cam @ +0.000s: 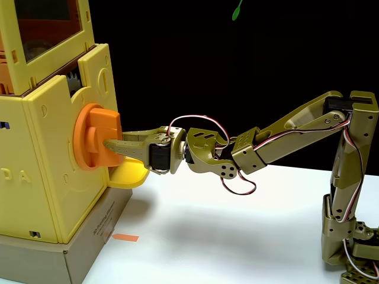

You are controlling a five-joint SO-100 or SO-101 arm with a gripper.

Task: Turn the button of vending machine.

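- The gripper (112, 144), olive-green printed plastic with flat, pointed fingers, sits left of centre in the fixed view with its tips against the raised bar of the button (95, 137); it seems clenched on that bar, one finger plainly lying along the bar's near side, the other hidden behind it.
- The arm (278, 133) is the same matte olive plastic, built of angular, bolted segments with round holes; it stretches nearly level from a base at the lower right of the frame, and thin red, white and black wires (195, 121) loop over the wrist.
- The button is glossy orange plastic: a round disc base standing out from the machine's side panel, with a blocky rectangular bar jutting toward the arm. It is at the middle left of the frame.
- Just below the button, a small rounded yellow tray (129, 176) sticks out of the machine, right under the gripper.
- The vending machine (47, 177) is a tall, boxy body of pale yellow plastic with slots and raised outlines, filling the left edge of the frame; an orange-tinted clear window (50, 23) is at the upper left.
- The machine stands on a brown cardboard box (89, 248) at the lower left.
- A small orange strip of tape (125, 238) lies on the smooth white table (237, 236) beside the box.
- The backdrop is black.
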